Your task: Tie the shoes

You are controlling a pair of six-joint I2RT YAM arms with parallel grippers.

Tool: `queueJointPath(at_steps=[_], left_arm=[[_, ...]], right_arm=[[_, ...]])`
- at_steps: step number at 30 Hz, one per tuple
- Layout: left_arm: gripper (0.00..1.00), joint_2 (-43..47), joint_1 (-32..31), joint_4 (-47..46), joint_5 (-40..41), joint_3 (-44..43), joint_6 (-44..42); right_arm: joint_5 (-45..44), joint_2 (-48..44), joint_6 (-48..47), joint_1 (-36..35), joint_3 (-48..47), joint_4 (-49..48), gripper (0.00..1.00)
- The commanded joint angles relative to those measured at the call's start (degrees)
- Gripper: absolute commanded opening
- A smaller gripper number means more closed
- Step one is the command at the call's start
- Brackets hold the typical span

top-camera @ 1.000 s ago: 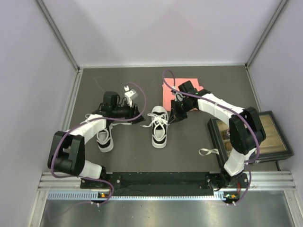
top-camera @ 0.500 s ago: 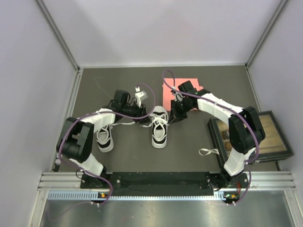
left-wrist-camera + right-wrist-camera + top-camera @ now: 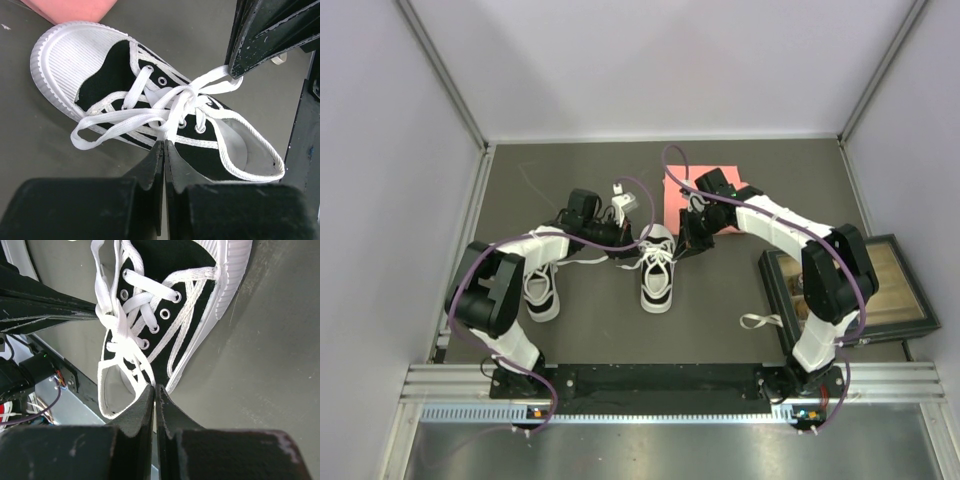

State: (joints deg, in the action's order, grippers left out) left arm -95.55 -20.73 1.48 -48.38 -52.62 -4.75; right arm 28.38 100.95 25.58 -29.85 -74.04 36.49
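One white and black shoe (image 3: 657, 270) lies mid-table, toe away from the arms, its white laces (image 3: 165, 107) crossed loosely over the tongue. My left gripper (image 3: 626, 244) is at its left side, shut on a lace strand in the left wrist view (image 3: 164, 146). My right gripper (image 3: 686, 244) is at its right side, shut on another lace strand in the right wrist view (image 3: 154, 388). The right fingers (image 3: 260, 35) pinch a lace loop. The second shoe (image 3: 541, 292) lies to the left, partly under my left arm.
A pink pad (image 3: 682, 203) lies behind the middle shoe. A dark framed tray (image 3: 900, 290) stands at the right edge. A loose white strap (image 3: 757, 321) lies to the left of it. Grey walls close in the table.
My left gripper has moved slightly right, at the middle shoe's left side. The right arm has hardly moved.
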Motion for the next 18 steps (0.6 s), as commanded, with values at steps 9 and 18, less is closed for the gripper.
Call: queueJointPath(at_steps=[9, 18], left_arm=[[0.00, 3.7, 0.1, 3.5, -2.7, -0.6, -3.5], [0.29, 0.6, 0.1, 1.4, -0.3, -2.4, -1.1]], right_arm=[[0.4, 0.7, 0.3, -0.1, -2.6, -0.7, 0.01], [0.5, 0.7, 0.6, 0.0, -2.5, -0.8, 0.01]])
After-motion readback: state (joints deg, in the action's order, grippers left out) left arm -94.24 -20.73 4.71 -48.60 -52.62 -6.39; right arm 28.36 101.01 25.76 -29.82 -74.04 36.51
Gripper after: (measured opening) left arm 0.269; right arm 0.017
